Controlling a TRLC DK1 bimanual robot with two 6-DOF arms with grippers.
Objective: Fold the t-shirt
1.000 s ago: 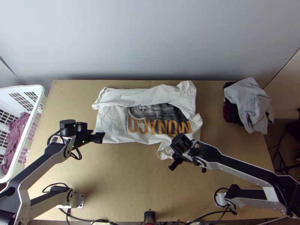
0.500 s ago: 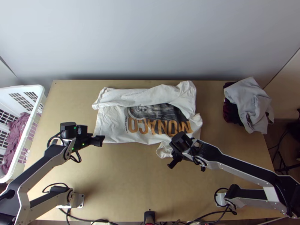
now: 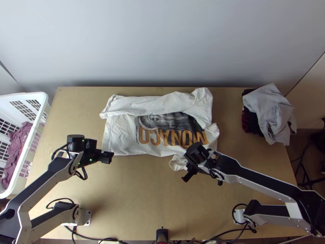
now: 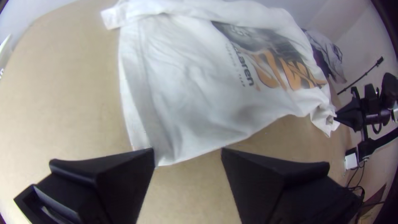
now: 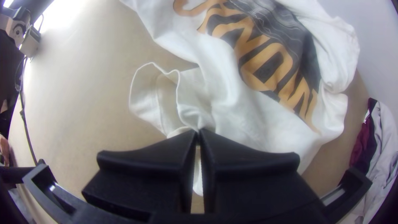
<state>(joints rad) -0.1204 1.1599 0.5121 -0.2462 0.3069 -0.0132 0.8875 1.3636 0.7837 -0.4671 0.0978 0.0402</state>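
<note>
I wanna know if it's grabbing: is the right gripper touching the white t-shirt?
Touching. The right wrist view shows the right gripper pinching a bunched bit of the t-shirt between its fingertips.

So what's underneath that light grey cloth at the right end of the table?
Dark red and black cloth pokes out from under the light grey cloth. The rest is covered, so I can't tell how many pieces lie there.
</note>
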